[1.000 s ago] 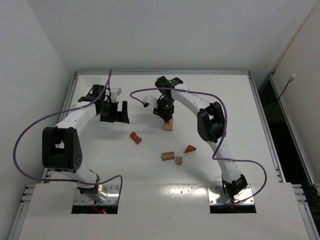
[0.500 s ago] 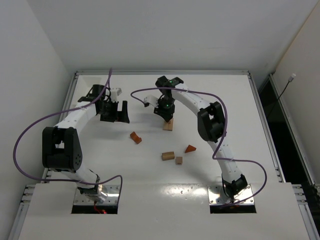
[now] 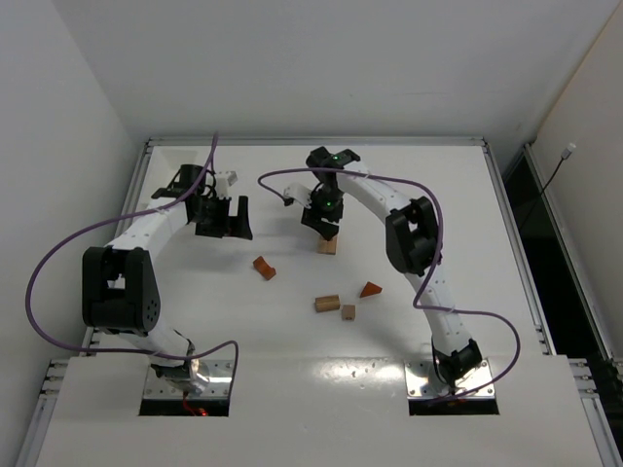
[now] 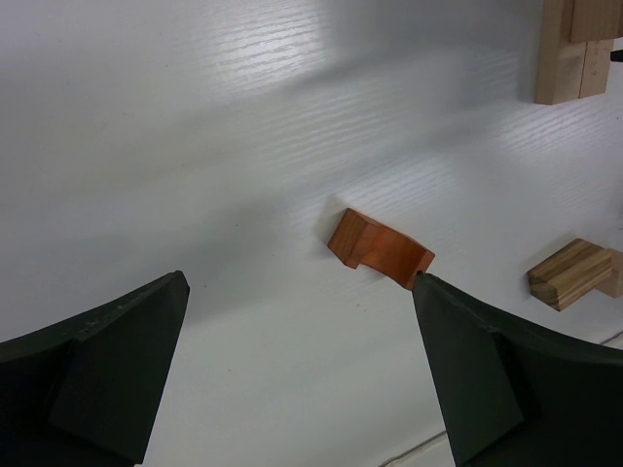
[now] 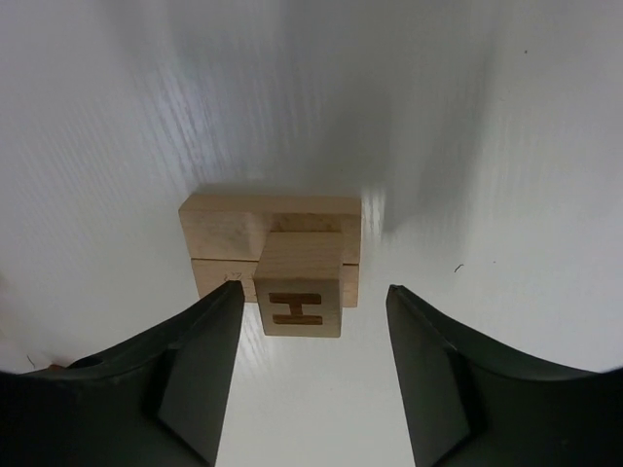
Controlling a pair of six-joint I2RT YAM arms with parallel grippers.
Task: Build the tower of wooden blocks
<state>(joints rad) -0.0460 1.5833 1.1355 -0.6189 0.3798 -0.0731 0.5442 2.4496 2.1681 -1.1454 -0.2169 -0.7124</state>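
The wood block tower (image 3: 328,244) is a base of two pale flat blocks (image 5: 224,233) with a pale cube marked H (image 5: 302,284) on top. My right gripper (image 3: 328,226) hangs over it, open and empty; in the right wrist view (image 5: 313,292) its jaws stand either side of the cube, not touching it. My left gripper (image 3: 222,220) is open and empty at the far left. In the left wrist view (image 4: 300,282) a reddish-brown arch block (image 4: 380,250) lies ahead of it, also seen from the top (image 3: 264,268).
A reddish-brown wedge (image 3: 370,289), a pale rectangular block (image 3: 327,303) and a small pale cube (image 3: 348,311) lie loose in the middle of the white table. The left wrist view shows the pale block (image 4: 572,274) and the tower base (image 4: 569,49) at the right edge.
My right gripper has opened wider over the cube on the stack. The left arm and the loose blocks have not moved.
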